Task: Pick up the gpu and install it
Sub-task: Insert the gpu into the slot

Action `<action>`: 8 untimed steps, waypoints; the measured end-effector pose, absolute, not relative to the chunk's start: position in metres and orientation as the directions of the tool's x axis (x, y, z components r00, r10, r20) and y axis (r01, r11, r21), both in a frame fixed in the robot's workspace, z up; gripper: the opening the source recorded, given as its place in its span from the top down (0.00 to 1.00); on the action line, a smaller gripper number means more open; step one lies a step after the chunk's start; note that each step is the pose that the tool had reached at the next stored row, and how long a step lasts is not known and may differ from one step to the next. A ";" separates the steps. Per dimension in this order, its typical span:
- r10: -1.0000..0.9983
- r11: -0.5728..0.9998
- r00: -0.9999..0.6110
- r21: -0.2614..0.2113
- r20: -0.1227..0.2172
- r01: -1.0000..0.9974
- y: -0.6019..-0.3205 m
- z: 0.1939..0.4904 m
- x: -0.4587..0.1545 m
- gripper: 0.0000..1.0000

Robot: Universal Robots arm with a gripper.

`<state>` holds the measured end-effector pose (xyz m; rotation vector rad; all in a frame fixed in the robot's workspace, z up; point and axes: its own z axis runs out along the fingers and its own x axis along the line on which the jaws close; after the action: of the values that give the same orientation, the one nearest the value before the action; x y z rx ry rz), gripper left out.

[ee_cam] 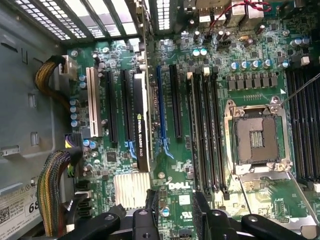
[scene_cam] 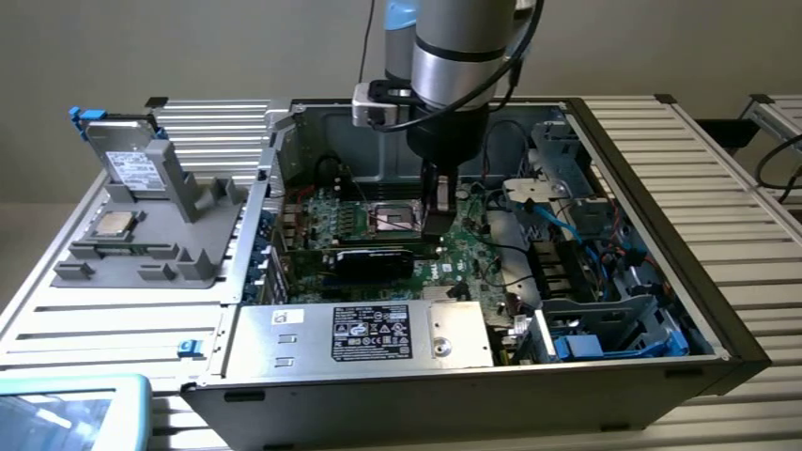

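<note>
On the slatted table [scene_cam: 701, 160], the gpu [scene_cam: 370, 256] stood plugged into the board [scene_cam: 476, 246] at frame centre, with the claw [ee_cam: 175, 214] spread and empty just above it. We judged the gpu seated; leaving would need a straight lift.

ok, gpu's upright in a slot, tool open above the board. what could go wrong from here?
1. The gpu stands in its slot, but full seating cannot be told; it may sit crooked.
2. The open tool hangs low over the motherboard near the bare CPU socket; a sideways move could scrape the socket or knock the card.
</note>
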<state>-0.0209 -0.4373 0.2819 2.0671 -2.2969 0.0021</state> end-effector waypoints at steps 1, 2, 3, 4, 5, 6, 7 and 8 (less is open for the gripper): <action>-0.994 0.106 -0.104 0.033 0.041 -0.994 -0.437 0.282 -0.023 0.59; -0.994 0.106 -0.104 0.033 0.043 -0.994 -0.437 0.282 -0.025 0.59; -0.994 0.105 -0.104 0.033 0.046 -0.994 -0.437 0.282 -0.026 0.59; -0.993 0.105 -0.103 0.032 0.049 -0.994 -0.437 0.282 -0.028 0.59; -0.993 0.105 -0.103 0.032 0.053 -0.994 -0.437 0.282 -0.029 0.59; -0.993 0.104 -0.102 0.032 0.058 -0.994 -0.436 0.282 -0.031 0.59; -0.993 0.104 -0.102 0.031 0.063 -0.994 -0.436 0.282 -0.032 0.59; -0.993 0.104 -0.102 0.030 0.067 -0.994 -0.436 0.282 -0.034 0.59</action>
<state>-0.0339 -0.4355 0.2819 2.0563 -2.2809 0.0345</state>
